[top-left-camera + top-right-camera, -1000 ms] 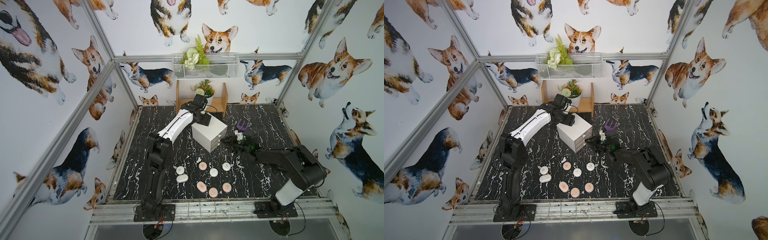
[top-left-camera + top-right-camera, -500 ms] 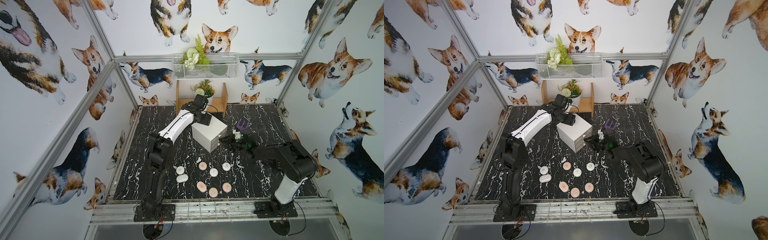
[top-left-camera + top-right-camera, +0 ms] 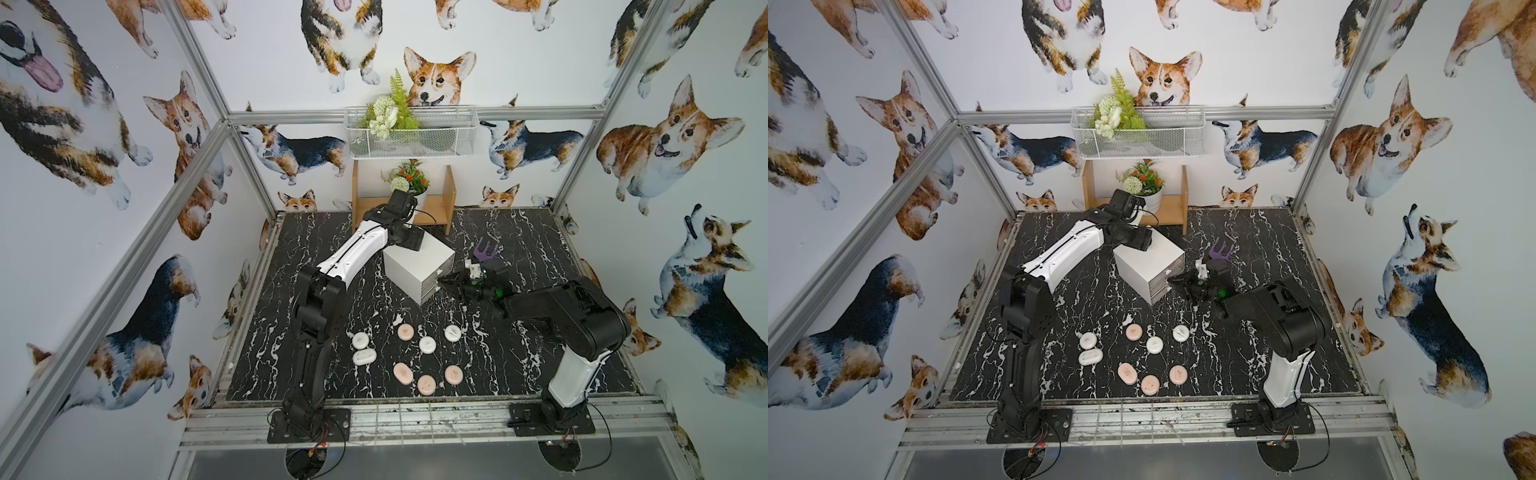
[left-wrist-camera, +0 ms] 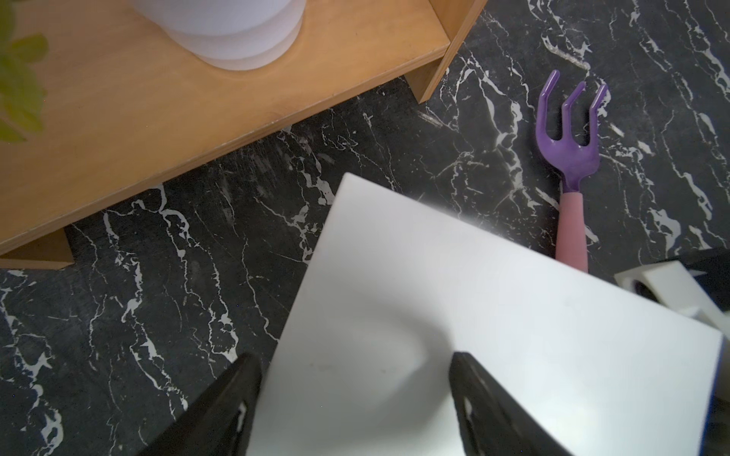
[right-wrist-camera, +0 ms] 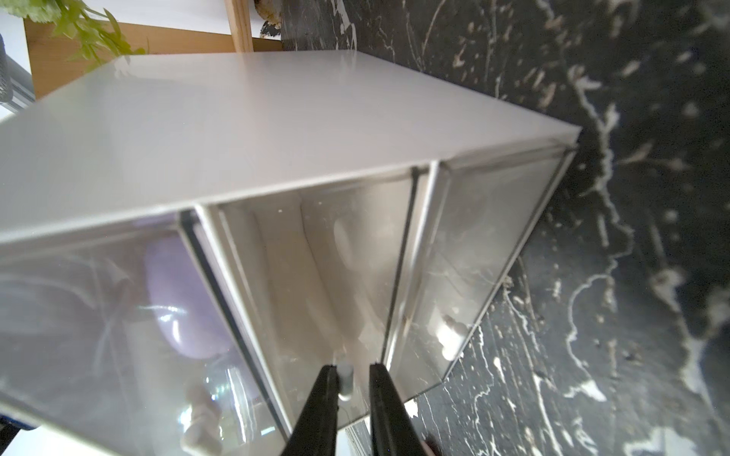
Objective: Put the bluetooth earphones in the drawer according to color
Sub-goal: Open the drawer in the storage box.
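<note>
In both top views the drawer (image 3: 415, 266) (image 3: 1146, 262) stands mid-tabletop (image 3: 519, 365) with all three tiers pushed in. In front of the drawer, toward the arm bases, lie four white earphones (image 3: 427, 344) (image 3: 1154, 344) and four pink earphones (image 3: 426, 384) (image 3: 1150, 383). The left pincer (image 3: 405, 245) (image 3: 1136, 241) sits over the drawer's back corner. The right pincer (image 3: 441, 282) (image 3: 1170, 280) points at the drawer's front, level with the middle tier. A fork (image 3: 486, 251) lies just beyond the drawer's right side. In the left wrist view the left pincer (image 4: 355, 367) is spread wide and holds nothing: one finger is above the drawer's top, the other off its edge. The fork (image 4: 569, 158), shelf (image 4: 197, 98) and pot (image 4: 221, 31) lie behind the drawer. In the right wrist view the right pincer (image 5: 353, 371) is nearly closed astride the middle tier's handle (image 5: 345, 379); one finger touches it and a slit shows at the other. A lilac earphone (image 5: 174, 300) lies in the top tier.
</note>
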